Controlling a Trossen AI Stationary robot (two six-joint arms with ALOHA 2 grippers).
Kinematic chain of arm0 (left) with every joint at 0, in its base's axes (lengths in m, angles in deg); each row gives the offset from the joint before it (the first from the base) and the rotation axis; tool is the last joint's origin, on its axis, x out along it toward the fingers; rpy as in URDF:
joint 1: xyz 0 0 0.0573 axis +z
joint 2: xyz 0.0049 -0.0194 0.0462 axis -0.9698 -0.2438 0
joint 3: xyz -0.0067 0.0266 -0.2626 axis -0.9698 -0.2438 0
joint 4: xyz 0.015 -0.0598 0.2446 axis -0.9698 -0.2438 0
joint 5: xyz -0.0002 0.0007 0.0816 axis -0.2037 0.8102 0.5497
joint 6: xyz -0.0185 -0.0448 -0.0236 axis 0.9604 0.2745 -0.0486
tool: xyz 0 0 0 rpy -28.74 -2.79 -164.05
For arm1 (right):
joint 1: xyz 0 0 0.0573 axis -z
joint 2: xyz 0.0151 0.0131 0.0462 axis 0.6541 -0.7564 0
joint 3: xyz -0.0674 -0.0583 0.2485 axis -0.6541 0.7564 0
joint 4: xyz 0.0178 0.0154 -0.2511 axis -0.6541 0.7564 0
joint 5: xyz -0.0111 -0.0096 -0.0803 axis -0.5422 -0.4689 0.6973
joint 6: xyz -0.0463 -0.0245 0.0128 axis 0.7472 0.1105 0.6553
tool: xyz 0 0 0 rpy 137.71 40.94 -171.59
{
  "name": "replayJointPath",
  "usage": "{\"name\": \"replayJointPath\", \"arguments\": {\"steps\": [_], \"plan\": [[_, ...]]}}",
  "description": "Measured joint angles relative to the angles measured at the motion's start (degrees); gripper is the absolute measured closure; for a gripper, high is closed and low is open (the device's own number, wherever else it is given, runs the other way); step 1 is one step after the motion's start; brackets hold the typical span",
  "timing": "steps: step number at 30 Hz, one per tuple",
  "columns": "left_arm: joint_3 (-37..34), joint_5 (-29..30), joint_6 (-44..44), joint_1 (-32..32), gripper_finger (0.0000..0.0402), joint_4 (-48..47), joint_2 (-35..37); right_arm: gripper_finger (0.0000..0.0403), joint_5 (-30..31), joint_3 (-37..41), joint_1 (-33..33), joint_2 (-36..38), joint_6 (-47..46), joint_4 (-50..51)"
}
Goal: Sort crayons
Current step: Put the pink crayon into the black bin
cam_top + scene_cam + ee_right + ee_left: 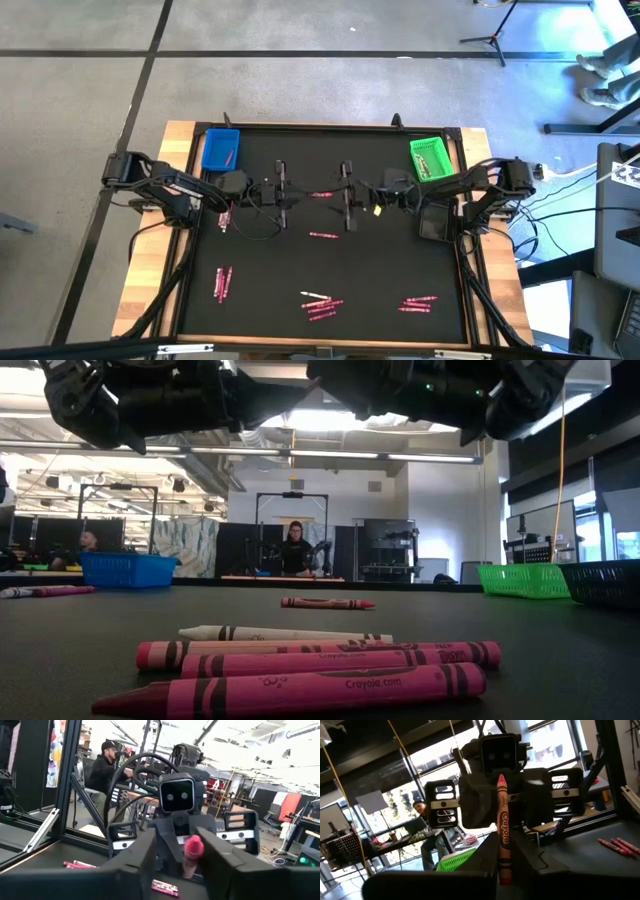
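1. The held crayon (pixel 502 825), red-pink, is in the air over the middle of the table, between my two grippers. Its long axis runs left to right across the table.
2. My left gripper (pixel 503 876) is clamped on its blunt end. The tip points right, towards my other arm.
3. My right gripper (pixel 188 862) faces it. Its fingers flank the tip end, but I cannot tell whether they grip it. The right arm is therefore the nearer to take it.
4. Wrapper reads "Crayola" along the stick.
5. Most of the loose crayons (pixel 322 305) lie in clusters along the near side; "Crayola.com" is legible on the nearest.
6. The blue tray (pixel 206 150) stands far left, the green tray (pixel 415 150) far right.
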Motion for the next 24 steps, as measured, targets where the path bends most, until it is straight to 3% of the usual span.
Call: {"name": "replayJointPath", "arguments": {"steps": [6,11,15,19,24], "plan": [[0.0,-0.4,0.57,-0.04,0.038,-0.07,0.0,0.0387,0.54,-0.01,0.09,0.0,1.84,0.03],[-0.02,-0.13,0.53,0.0,0.0369,-0.68,0.0,0.0368,2.08,0.0,0.07,0.5,1.92,1.65],[0.0,2.64,0.51,0.04,0.0329,-1.4,0.04,0.0388,5.07,0.0,-0.02,3.44,3.76,7.35],[0.0,9.53,0.44,0.04,0.0286,-3.87,0.04,0.0385,10.87,-0.01,-0.02,9.96,3.62,19.41],[0.01,13.85,0.37,0.04,0.0268,-11.21,0.04,0.0375,18.51,-3.03,-0.02,19.31,-2.25,44.98]]}}
